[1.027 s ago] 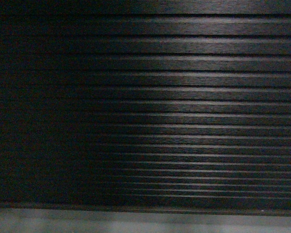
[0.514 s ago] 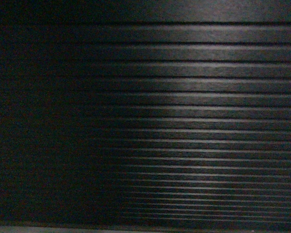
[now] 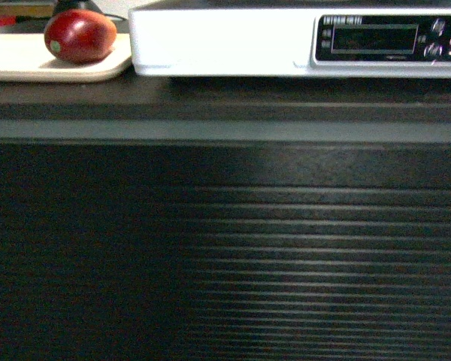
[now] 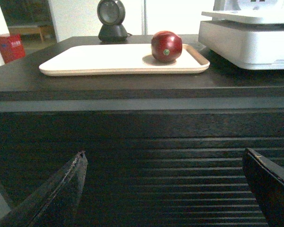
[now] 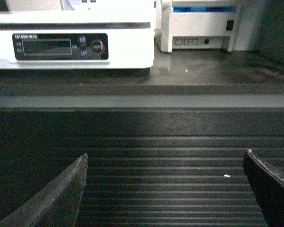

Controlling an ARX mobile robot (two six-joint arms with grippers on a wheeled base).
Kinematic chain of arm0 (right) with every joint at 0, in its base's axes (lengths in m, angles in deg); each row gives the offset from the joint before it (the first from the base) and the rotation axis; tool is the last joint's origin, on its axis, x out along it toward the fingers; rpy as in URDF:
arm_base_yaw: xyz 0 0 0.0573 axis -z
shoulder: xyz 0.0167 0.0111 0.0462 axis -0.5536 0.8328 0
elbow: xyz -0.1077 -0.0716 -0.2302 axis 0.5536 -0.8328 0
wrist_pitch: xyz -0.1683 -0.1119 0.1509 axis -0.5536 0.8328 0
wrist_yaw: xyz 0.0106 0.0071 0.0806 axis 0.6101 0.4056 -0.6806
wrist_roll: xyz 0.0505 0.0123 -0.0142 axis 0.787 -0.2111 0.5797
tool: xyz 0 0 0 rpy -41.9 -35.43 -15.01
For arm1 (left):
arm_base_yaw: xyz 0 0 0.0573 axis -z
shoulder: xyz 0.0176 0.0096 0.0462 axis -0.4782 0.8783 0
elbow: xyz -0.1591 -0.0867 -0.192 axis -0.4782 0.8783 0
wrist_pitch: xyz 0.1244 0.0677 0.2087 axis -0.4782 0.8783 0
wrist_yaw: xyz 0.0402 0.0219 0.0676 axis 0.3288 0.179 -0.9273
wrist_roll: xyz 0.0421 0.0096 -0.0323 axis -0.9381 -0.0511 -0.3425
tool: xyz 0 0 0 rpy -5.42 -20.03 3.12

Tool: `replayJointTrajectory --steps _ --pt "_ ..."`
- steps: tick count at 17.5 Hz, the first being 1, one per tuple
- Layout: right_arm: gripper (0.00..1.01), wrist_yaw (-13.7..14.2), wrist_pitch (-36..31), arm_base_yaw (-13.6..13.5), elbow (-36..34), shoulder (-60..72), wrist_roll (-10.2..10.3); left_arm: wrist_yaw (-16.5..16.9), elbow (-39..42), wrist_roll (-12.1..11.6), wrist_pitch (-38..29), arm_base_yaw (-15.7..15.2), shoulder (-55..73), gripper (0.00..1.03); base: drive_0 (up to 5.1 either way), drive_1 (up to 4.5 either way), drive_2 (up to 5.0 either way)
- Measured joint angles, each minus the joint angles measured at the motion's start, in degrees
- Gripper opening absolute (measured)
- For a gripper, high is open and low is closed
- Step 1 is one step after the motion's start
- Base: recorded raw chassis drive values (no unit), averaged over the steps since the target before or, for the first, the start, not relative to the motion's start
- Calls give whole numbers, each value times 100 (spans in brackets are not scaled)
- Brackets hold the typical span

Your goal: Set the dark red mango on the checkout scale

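Observation:
The dark red mango [image 3: 80,34] lies at the right end of a flat beige tray [image 3: 30,68] on the checkout [image 3: 225,105], just left of the white scale [image 3: 233,41]. In the left wrist view the mango [image 4: 166,46] rests on the tray [image 4: 85,61] with the scale [image 4: 248,42] to its right. My left gripper [image 4: 164,163] is open and empty, below the counter top in front of the ribbed panel. My right gripper [image 5: 164,163] is also open and empty, facing the ribbed front under the scale [image 5: 85,42]. Neither gripper shows in the head view.
A black round-headed device [image 4: 112,21] stands behind the tray. A white box-shaped machine [image 5: 203,28] sits right of the scale. A red object [image 4: 10,47] stands on the floor far left. The counter's front edge [image 3: 225,129] juts out above the ribbed panel [image 3: 286,256].
The head view has risen: earlier it showed only the ribbed front panel, now the counter top with the mango, tray and scale is in sight.

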Motion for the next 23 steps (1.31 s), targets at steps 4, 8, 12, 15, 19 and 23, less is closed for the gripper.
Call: replayJointTrajectory --steps 4,8,12,15,19,23 --pt "98 0 -2 0 0 0 -7 4 0 4 0 0 0 98 0 0 0" --pt "98 -4 0 0 0 0 0 -2 0 -2 0 0 0 98 0 0 0" --pt "98 2 -24 0 0 0 2 7 0 0 -17 0 0 98 0 0 0" --pt "98 7 15 0 0 0 2 0 0 0 11 0 0 98 0 0 0" --pt "98 4 -7 0 0 0 2 7 0 0 -9 0 0 98 0 0 0" --pt "98 2 -2 0 0 0 2 7 0 0 -2 0 0 98 0 0 0"
